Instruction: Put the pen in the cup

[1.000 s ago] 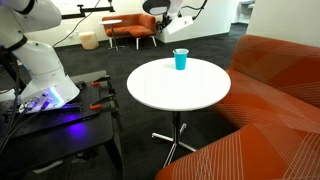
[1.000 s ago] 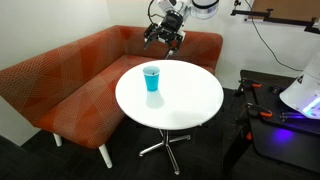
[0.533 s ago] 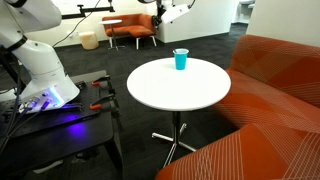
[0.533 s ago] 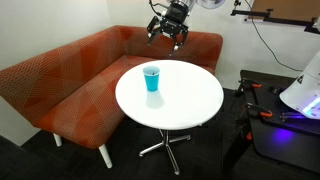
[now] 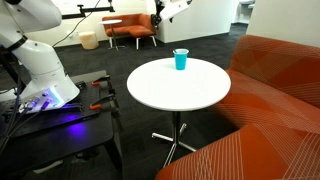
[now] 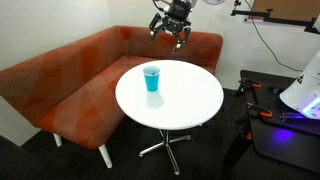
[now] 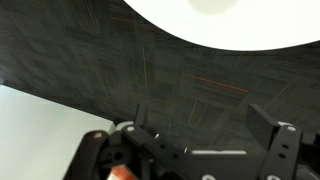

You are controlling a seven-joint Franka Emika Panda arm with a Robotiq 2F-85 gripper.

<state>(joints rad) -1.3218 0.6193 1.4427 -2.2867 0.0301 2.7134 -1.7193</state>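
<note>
The blue-teal cup (image 5: 180, 60) (image 6: 151, 78) stands upright on the round white table (image 5: 185, 92) (image 6: 190, 100), near its edge. I find no pen in any view. My gripper (image 6: 170, 38) (image 5: 157, 16) hangs high in the air above the table and well away from the cup. In the wrist view the gripper (image 7: 203, 125) is open, with its dark fingers (image 7: 268, 122) far apart and only dark carpet between them. The table edge (image 7: 220, 20) shows at the top of that view.
A red-orange sofa (image 6: 70, 80) (image 5: 285, 90) wraps around the table. The arm's base sits on a black cart (image 5: 50, 100) (image 6: 285, 115) beside the table. An orange chair (image 5: 130, 28) stands far behind. The floor is dark carpet (image 7: 120, 60).
The gripper has risen a little and stayed open. The cup and table have not moved.
</note>
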